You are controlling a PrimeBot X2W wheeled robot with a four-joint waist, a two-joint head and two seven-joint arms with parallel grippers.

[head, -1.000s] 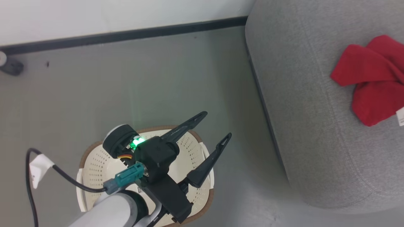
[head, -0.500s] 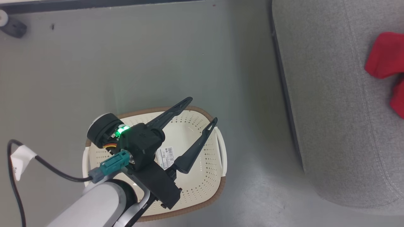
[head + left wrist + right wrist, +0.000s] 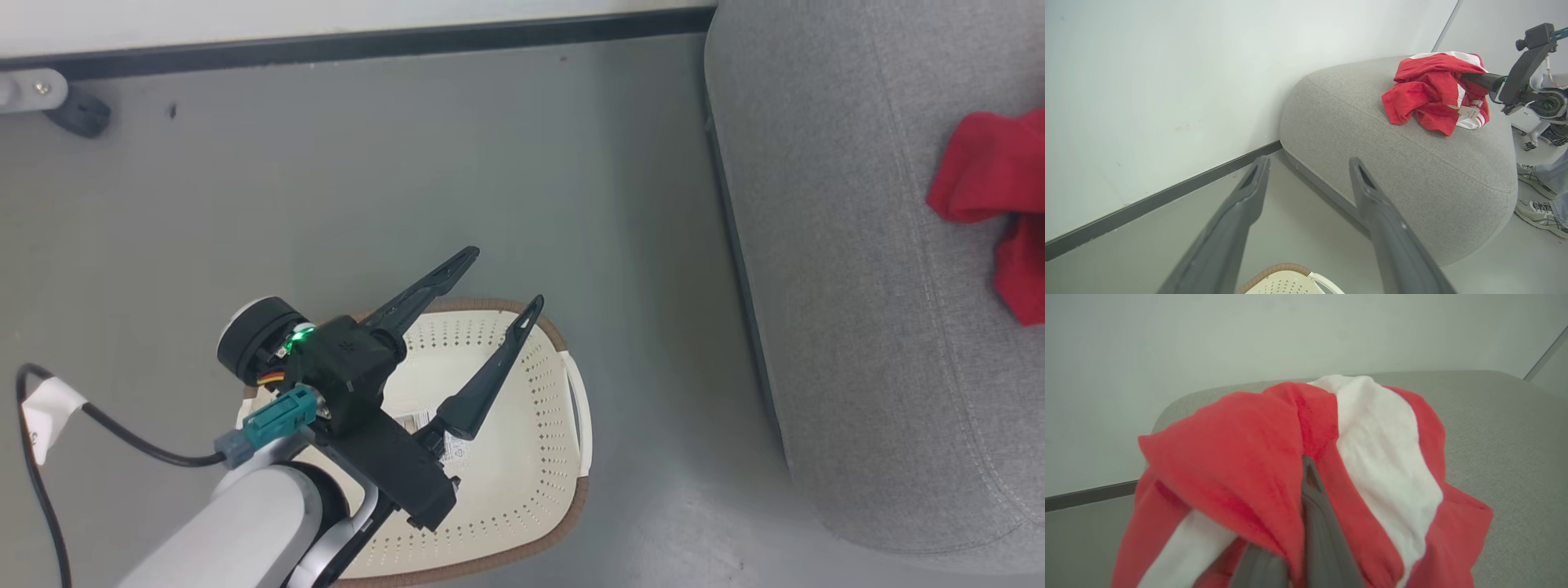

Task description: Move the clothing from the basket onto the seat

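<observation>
In the head view, the basket (image 3: 535, 457) is seen on the grey floor (image 3: 408, 163) towards 6 o'clock, with a white printed label (image 3: 457, 449) lying on its perforated bottom. The left tool (image 3: 506, 276) is held above the basket with its two dark fingers spread wide apart and pointed towards 1 o'clock; nothing is gripped between them, and one fingertip is seen past the brown rim over the floor. A black cable (image 3: 122, 433) is run to the pale forearm from 9 o'clock. The seat (image 3: 857, 327) is placed at 3 o'clock of the basket, apart from it across a strip of floor, and the clothing (image 3: 988, 175) is seen lying on it at the view's 3 o'clock edge. In the left wrist view, the left tool (image 3: 1309, 160) is shown wide open and pointed at the rounded corner of the seat (image 3: 1412, 171), with the basket (image 3: 1286, 281) at 6 o'clock and the clothing (image 3: 1429, 94) heaped on the seat at 1 o'clock, a white tag hanging from it. Two grey shoes (image 3: 1535, 212) of a person are seen on the floor at 4 o'clock. In the right wrist view, the right tool (image 3: 1308, 467) is shown fully closed, and red and white folds of the clothing (image 3: 1241, 457) are pinched and draped around its fingers, above the seat (image 3: 1515, 437).
</observation>
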